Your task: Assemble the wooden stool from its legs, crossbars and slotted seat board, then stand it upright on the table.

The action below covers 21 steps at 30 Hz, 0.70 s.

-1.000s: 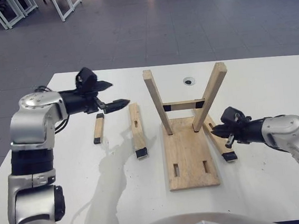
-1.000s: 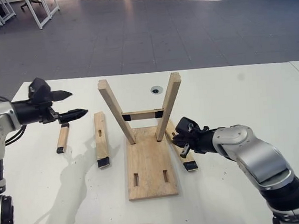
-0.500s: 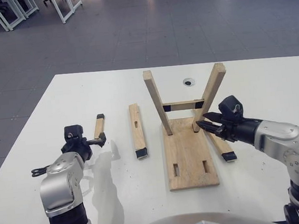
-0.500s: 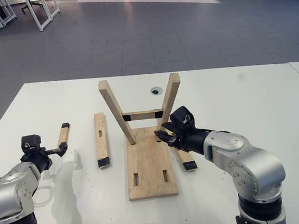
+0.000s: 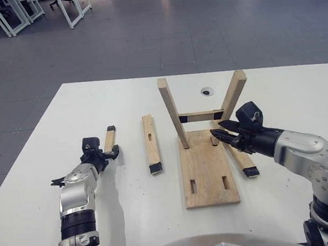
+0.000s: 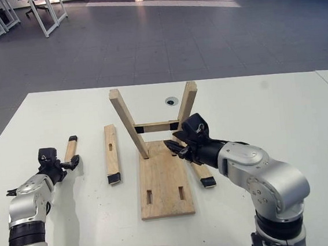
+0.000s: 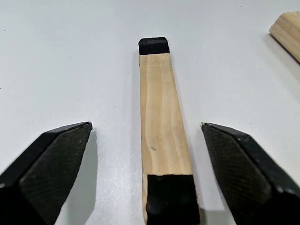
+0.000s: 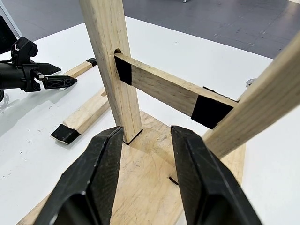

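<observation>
**Left eye view.** A white surface (image 5: 301, 98) carries a pale wooden slotted seat board (image 5: 209, 177) lying flat. Two pale wooden legs, the left standing leg (image 5: 172, 113) and the right standing leg (image 5: 233, 100), rise from its far slots. A short black-tipped fitted crossbar (image 5: 201, 116) joins them. A loose slotted leg (image 5: 150, 142) lies left of the board, and a second loose leg (image 5: 242, 162) lies just beside its right edge. A loose short crossbar with black ends (image 5: 108, 140) lies farther left.

**Right eye view.** The left gripper (image 6: 70, 163) sits low at the loose crossbar's near end. The right gripper (image 6: 175, 146) hangs over the board's far end, at the foot of the standing pair.

**Left wrist view.** The left fingers (image 7: 56, 154) are spread apart either side of the loose crossbar, touching nothing. A good grasp would close squarely on bare wood behind the black cap, centred so the bar cannot swivel.

**Right wrist view.** The right fingers (image 8: 105, 164) are parted, aimed between the standing legs below the fitted crossbar. They could steady the frame.

A small round hole (image 5: 207, 90) marks the surface's far side. Beyond it lies grey floor, with white furniture frames (image 5: 2, 13) at far left.
</observation>
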### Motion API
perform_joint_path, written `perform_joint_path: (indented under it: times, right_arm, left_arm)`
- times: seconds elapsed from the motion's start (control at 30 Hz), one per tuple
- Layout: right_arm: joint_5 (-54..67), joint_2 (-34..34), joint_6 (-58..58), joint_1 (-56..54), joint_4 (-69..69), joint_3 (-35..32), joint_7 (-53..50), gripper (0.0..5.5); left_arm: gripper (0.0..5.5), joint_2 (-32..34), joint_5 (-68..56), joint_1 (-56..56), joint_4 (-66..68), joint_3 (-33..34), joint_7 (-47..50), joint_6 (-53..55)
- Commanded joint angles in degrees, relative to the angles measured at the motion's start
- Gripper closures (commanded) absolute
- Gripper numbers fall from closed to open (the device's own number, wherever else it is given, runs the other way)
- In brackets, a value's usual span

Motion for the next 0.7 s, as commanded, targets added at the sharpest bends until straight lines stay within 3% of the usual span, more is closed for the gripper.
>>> perform_joint_path:
  times: [0.03,0.57,0.7]
  right_arm:
    - [1.0,0.2,1.0,-2.1,0.4,-0.6,-0.5,3.64]
    - [2.2,-0.5,0.8,-5.3,2.0,-0.7,-1.2,3.64]
    - [2.2,-0.3,0.3,-6.6,2.8,-0.9,-1.4,3.64]
  left_arm:
    - [1.62,-1.3,1.0,5.3,7.6,-2.6,0.2,2.9]
    - [4.01,-3.9,-1.7,8.6,10.4,-2.0,3.8,1.4]
    - [4.18,-5.2,-3.3,8.0,11.1,-0.4,5.1,0.6]
